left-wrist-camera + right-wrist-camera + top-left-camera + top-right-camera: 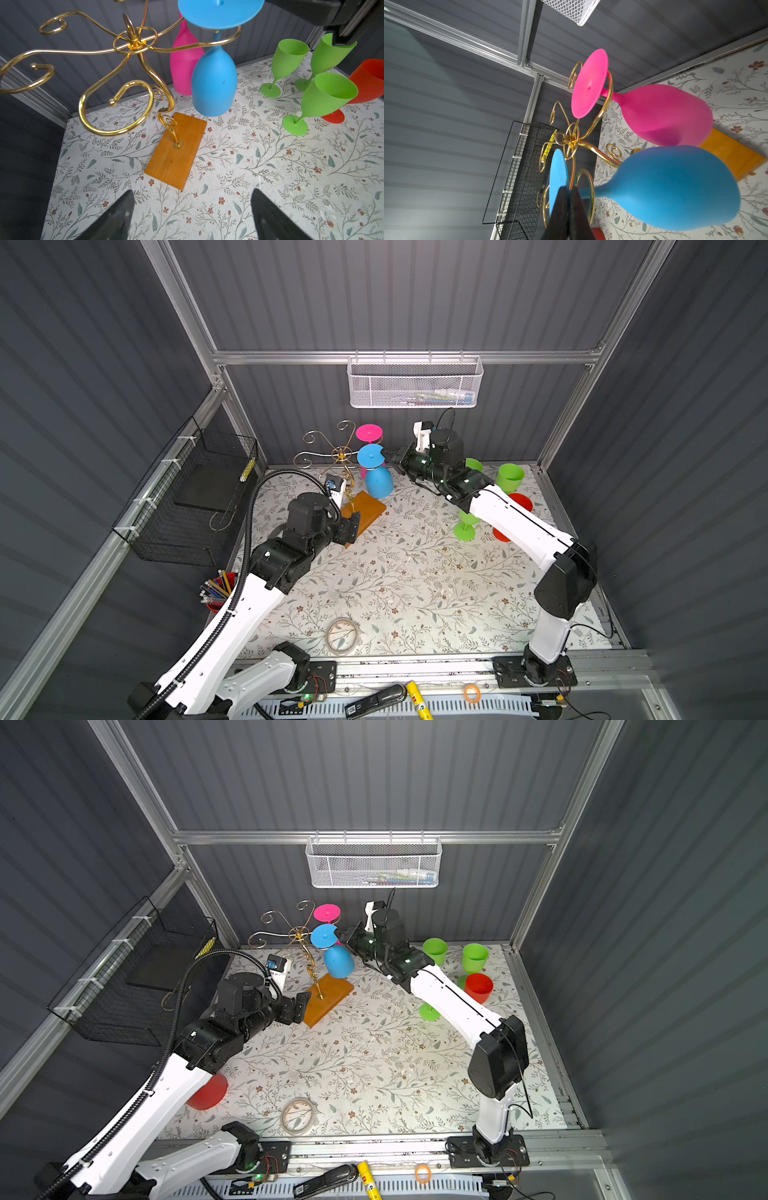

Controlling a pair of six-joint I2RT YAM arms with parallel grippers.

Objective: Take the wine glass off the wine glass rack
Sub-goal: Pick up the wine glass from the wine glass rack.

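The desk carries the rack at about 11 o'clock in both top views. Two glasses hang upside down by their feet from its scroll arms, which is how the wire holds them. The blue glass is on the arm at 3 o'clock from the hub, and the pink glass is at 1 o'clock. Green glasses stand upright at 2 o'clock.

The right gripper is closed on the rim of the blue glass's foot, likely to slide it out along the arm. The left gripper is spread wide and empty, low by the rack's wooden base, probably ready to steady it.

The right wrist view shows the pinch and the loop round the stem. The left wrist view shows the bowl hanging clear of the desk.
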